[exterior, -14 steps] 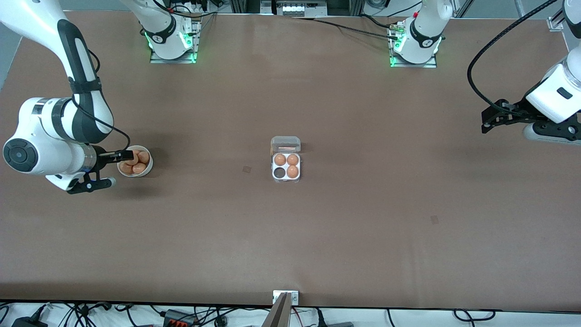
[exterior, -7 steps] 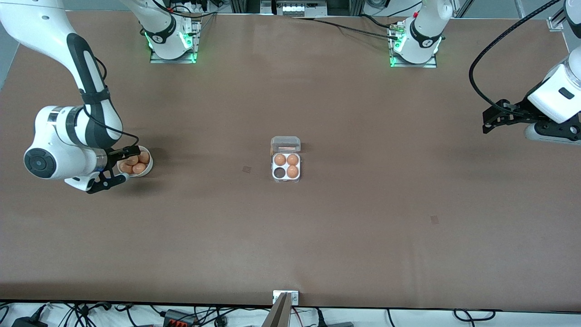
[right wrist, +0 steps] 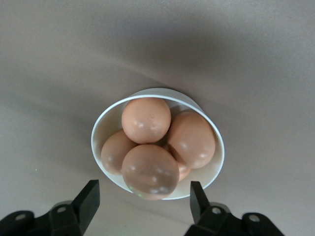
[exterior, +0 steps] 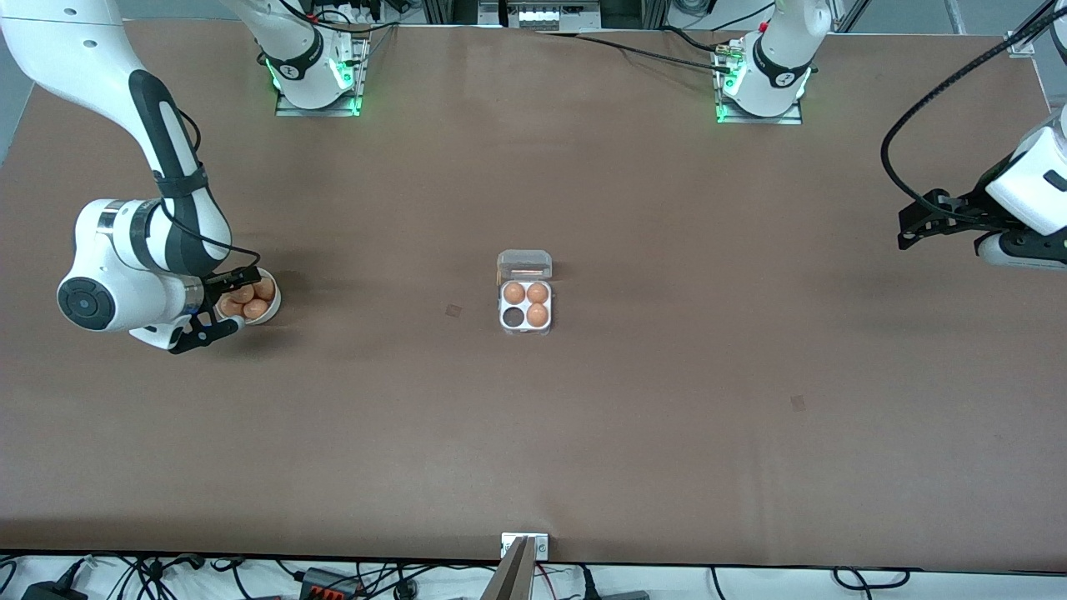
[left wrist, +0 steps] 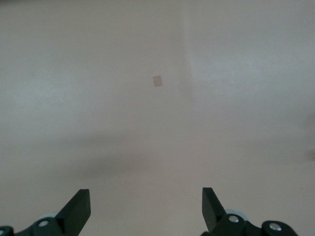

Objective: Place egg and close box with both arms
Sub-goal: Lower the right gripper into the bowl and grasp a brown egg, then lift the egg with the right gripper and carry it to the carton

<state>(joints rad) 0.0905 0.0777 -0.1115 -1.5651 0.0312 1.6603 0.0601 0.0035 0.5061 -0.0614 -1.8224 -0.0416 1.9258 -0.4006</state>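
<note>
The box sits mid-table, a white four-cell tray with its clear lid folded back open. Three brown eggs fill cells; one cell is dark and empty. A white bowl with several brown eggs stands toward the right arm's end. My right gripper is low at the bowl, open, its fingers flanking the closest egg with gaps on both sides. My left gripper waits open over bare table at the left arm's end.
Brown tabletop all round. Small tan patches lie on it. A metal bracket sits at the table's front edge. Both arm bases stand at the back edge.
My right arm has swung in and brought its gripper down around the bowl's eggs, the jaws narrowing a little. My left gripper has drifted slightly outward toward its table end.
</note>
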